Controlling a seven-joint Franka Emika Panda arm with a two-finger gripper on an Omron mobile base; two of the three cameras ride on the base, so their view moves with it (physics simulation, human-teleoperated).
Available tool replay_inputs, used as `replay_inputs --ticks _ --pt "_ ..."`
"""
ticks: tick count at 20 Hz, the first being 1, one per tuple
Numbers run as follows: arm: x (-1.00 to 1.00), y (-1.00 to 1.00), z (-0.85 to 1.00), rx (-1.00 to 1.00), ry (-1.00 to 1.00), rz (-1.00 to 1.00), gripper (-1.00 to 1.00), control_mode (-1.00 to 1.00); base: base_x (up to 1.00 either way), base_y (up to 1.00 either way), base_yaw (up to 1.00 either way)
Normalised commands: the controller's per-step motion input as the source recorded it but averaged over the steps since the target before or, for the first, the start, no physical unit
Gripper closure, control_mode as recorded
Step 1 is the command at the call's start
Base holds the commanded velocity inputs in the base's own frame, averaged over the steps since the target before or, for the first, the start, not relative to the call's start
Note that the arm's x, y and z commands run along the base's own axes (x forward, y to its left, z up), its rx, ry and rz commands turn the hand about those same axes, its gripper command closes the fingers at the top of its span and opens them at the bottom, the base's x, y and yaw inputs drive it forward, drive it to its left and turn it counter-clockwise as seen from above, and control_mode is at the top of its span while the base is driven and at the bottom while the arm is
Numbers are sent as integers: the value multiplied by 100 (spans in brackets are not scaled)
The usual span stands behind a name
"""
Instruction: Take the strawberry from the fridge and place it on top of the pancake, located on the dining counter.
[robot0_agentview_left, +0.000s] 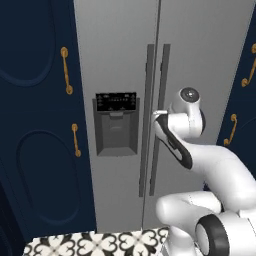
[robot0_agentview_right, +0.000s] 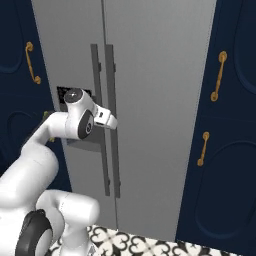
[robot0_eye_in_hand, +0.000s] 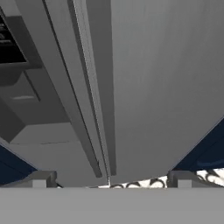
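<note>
Arm: raised, bent, reaching toward the fridge (robot0_agentview_left: 120, 60) doors.
Claw (robot0_eye_in_hand: 109, 181): spread wide, just before the paired door handles (robot0_agentview_right: 106, 120).
Fridge: shut, between navy cabinets (robot0_agentview_left: 35, 125).
Floor (robot0_agentview_left: 100, 244): patterned tile.

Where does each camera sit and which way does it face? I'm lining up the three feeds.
Left base view: behind the arm to its left, facing the closed fridge; the white arm rises at lower right toward the handles.
Right base view: behind the arm to its right, facing the same fridge; the arm rises at lower left.
Hand view: on the hand, looking along the open gripper at the door seam, close up; finger tips at bottom.
Both base views share the fridge, handles, navy cabinets and patterned floor.
</note>
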Motion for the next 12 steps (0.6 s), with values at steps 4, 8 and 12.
replay_inputs --ticks 4,8,12 --pt "61 -3 -26 0 0 0 -100 -100 0 0 0" --pt "46 -11 -29 0 0 0 -100 -100 0 0 0" --pt "52 -6 -41 0 0 0 -100 -100 0 0 0"
